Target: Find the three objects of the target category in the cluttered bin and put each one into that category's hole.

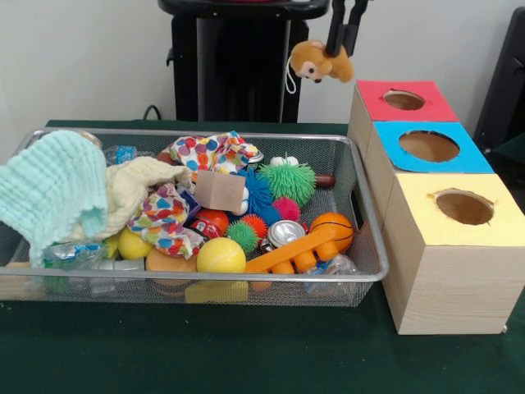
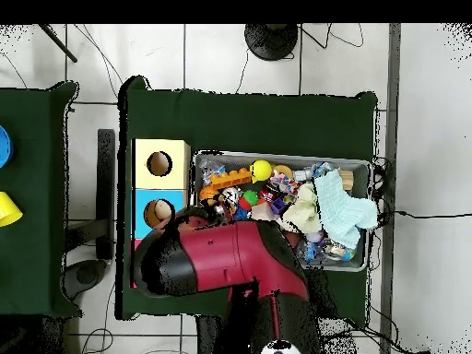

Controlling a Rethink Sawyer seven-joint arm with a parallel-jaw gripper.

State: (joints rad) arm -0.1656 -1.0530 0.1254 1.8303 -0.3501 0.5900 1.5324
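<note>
My gripper (image 1: 340, 39) hangs from the top edge in the front view, shut on a tan furry plush animal (image 1: 320, 61). It holds the plush in the air, above and just left of the red-topped box (image 1: 373, 92) and its round hole (image 1: 404, 100). The wire mesh bin (image 1: 361, 275) lies to the left, full of clutter. I cannot make out the tiger-striped plush or the yellow duck in it. In the overhead view my red arm (image 2: 230, 258) covers the gripper and the red-topped box; the bin (image 2: 277, 155) shows beside it.
The blue-topped box (image 1: 467, 160) and yellow-topped box (image 1: 426, 215) stand in a row in front of the red one. The bin holds a mint cloth (image 1: 49, 193), a spotted cloth (image 1: 168, 215), a green spiky ball (image 1: 289, 182), a yellow ball (image 1: 220, 256) and a small basketball (image 1: 332, 230).
</note>
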